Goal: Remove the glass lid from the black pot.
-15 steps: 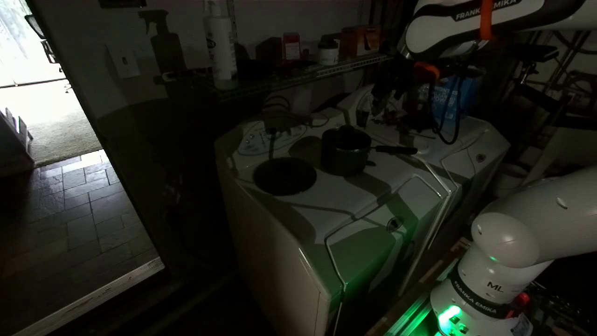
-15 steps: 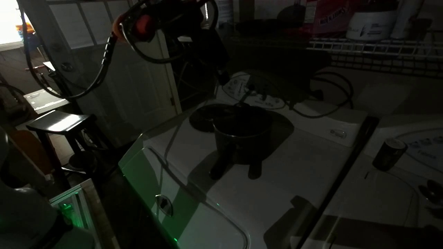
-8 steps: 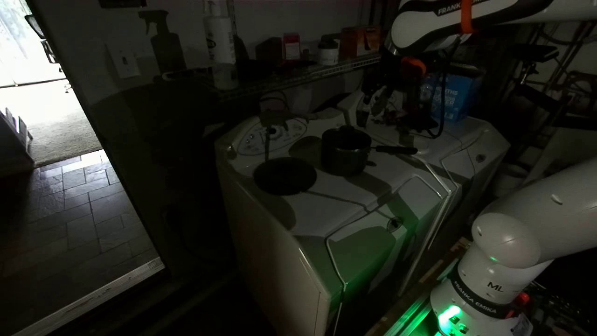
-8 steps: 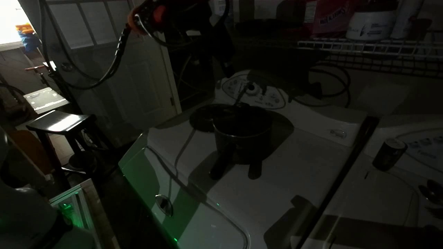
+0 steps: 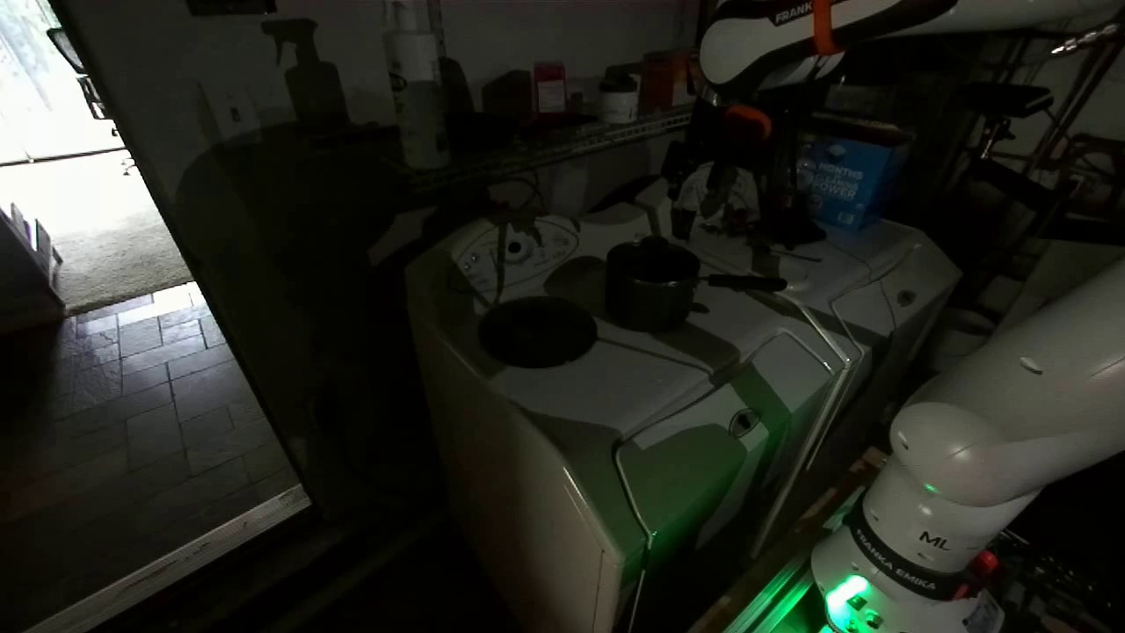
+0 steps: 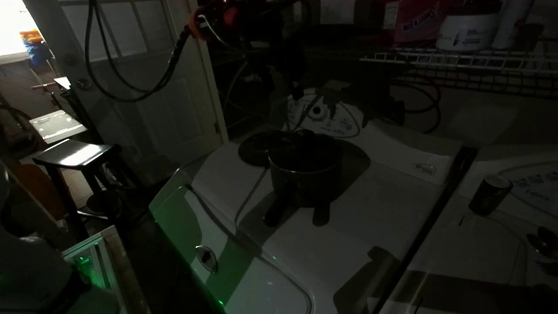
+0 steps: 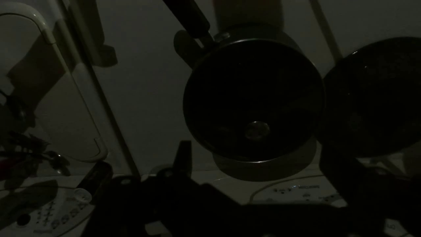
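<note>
The black pot [image 5: 650, 306] stands on a white appliance top and also shows in an exterior view [image 6: 307, 189]. Its handle [image 5: 747, 282] sticks out to one side. The dark glass lid [image 7: 250, 82] sits on the pot, with a thin shiny rim. Its round knob [image 7: 257, 130] shows in the wrist view and as a dark bump in an exterior view [image 5: 652, 243]. My gripper [image 7: 255, 145] is open and empty, above the pot and apart from it, towards the control panel side. Its fingers stand wide apart, lower than the knob in the wrist view.
A flat dark pan [image 5: 538, 332] lies close beside the pot. A dark can [image 6: 491, 194] and utensils [image 7: 33, 154] are on the neighbouring appliance. A wire shelf [image 6: 427, 56] with containers runs along the wall. A blue box [image 5: 852, 180] stands behind the arm. The scene is very dark.
The arm and gripper have moved steadily, leftwards in one exterior view and rightwards in the other, across towards the pot. The pot, lid and pan have not moved.
</note>
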You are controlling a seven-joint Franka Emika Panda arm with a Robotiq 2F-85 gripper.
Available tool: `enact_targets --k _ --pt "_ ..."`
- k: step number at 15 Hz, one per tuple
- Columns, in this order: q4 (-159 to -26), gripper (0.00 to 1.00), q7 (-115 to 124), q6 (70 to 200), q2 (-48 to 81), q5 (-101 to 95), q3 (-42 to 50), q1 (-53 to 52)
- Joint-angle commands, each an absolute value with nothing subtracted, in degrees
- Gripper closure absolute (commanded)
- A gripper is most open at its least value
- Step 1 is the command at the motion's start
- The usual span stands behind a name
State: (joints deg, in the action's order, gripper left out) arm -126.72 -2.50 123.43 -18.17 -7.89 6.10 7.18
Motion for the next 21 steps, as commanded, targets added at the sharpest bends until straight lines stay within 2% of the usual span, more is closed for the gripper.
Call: enact_targets --k 1,13,21 --pt "-126.3 0.0 -2.5 123.2 -17.8 -7.9 6.2 7.1" --pt "-113.2 0.0 -8.1 109.8 -6.9 -6.2 8.7 7.0" --pt "-114.9 0.0 -9.9 113.3 -1.0 -2.8 6.0 4.9"
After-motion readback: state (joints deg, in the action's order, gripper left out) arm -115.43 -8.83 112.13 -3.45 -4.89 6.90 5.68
